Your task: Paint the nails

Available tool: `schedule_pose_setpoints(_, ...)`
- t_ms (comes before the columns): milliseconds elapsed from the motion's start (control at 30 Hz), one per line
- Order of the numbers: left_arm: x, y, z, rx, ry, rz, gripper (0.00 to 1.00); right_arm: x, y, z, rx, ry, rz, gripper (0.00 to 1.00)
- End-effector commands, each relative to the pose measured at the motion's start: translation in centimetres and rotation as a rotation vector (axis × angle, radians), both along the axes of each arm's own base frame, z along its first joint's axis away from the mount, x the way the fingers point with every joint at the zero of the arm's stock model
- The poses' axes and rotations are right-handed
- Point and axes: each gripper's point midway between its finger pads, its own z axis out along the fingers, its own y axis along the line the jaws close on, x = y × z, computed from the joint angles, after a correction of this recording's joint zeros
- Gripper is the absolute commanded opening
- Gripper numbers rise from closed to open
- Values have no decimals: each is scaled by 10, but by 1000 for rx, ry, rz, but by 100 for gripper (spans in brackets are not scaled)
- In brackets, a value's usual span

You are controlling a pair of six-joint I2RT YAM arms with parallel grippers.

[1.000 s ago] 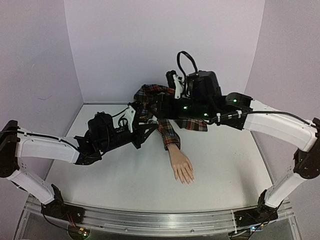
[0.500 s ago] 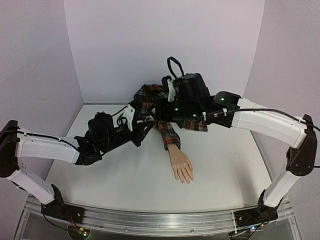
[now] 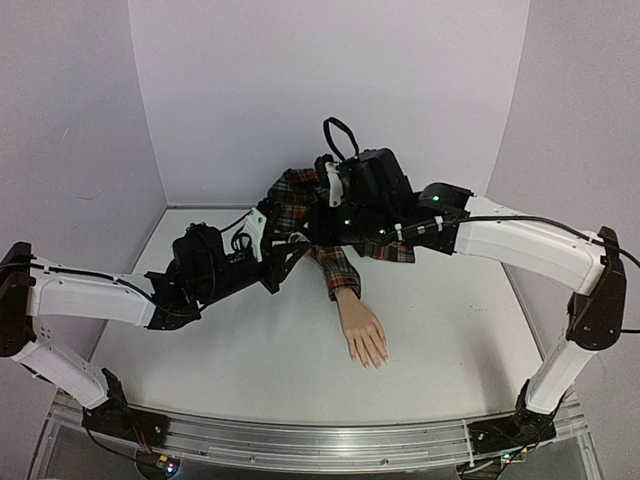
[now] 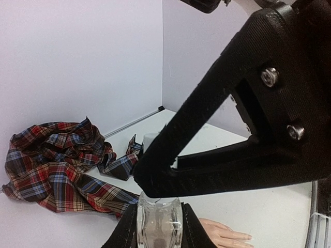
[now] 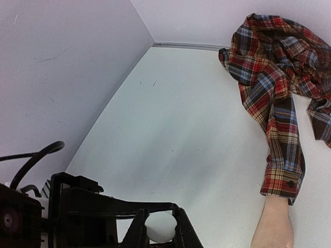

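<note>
Two claws, both closed: left claw [image 4: 159, 232] gripped clear glass bottle [image 4: 158, 219], steadying it; right claw [image 5: 160, 230] pinched apparent white cap [image 5: 160, 226], presumably to unscrew; nails [image 3: 376, 360] on mannequin hand [image 3: 364, 335] lay on table [image 3: 250, 370], nearside of both claws, awaiting polish.

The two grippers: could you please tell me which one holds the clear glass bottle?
The left gripper: its wrist view shows the clear bottle clamped in its grip. The right gripper pinches only a small white cap instead.
</note>
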Motion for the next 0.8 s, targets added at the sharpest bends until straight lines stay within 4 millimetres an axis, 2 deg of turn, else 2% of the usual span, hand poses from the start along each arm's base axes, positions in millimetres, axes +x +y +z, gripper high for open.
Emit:
schedule_pose_setpoints(0,-45,-1,47,-157,-24,-292,0,-45,23,15,-5,-118,374,0)
schedule_pose_setpoints(67,-69,9,56,-225,30,-535,0,-108,26,10,30,-176,782,0)
schedule_pose_setpoints(133,-92,20,63,-249,73,-755,0,-142,17,10,75,-196,974,0)
schedule_pose_setpoints(233,-105,20,62,-207,114,-888,0,-156,8,13,120,-138,1043,0)
schedule_pose_setpoints(267,-103,18,60,-195,121,-881,0,-155,5,11,113,-138,1030,0)
schedule_pose_setpoints(300,-99,17,57,-187,120,-852,0,-149,2,10,92,-149,987,5)
schedule_pose_setpoints(400,-73,16,50,-169,84,-679,0,-117,-10,14,24,-188,774,41)
schedule_pose_setpoints(433,-63,17,48,-161,69,-611,0,-102,-17,18,4,-200,669,51)
schedule_pose_setpoints(500,-44,20,46,-146,37,-478,0,-74,-31,27,-11,-210,460,63)
schedule_pose_setpoints(567,-27,22,44,-117,7,-349,0,-61,-38,37,13,-190,340,69)
schedule_pose_setpoints(633,-20,20,42,-86,-21,-275,0,-53,-41,44,49,-155,264,73)
schedule_pose_setpoints(700,-14,19,42,-72,-41,-199,0,-46,-39,51,96,-113,205,73)
schedule_pose_setpoints(767,-12,18,43,-68,-60,-151,0,-36,-35,49,124,-63,135,69)
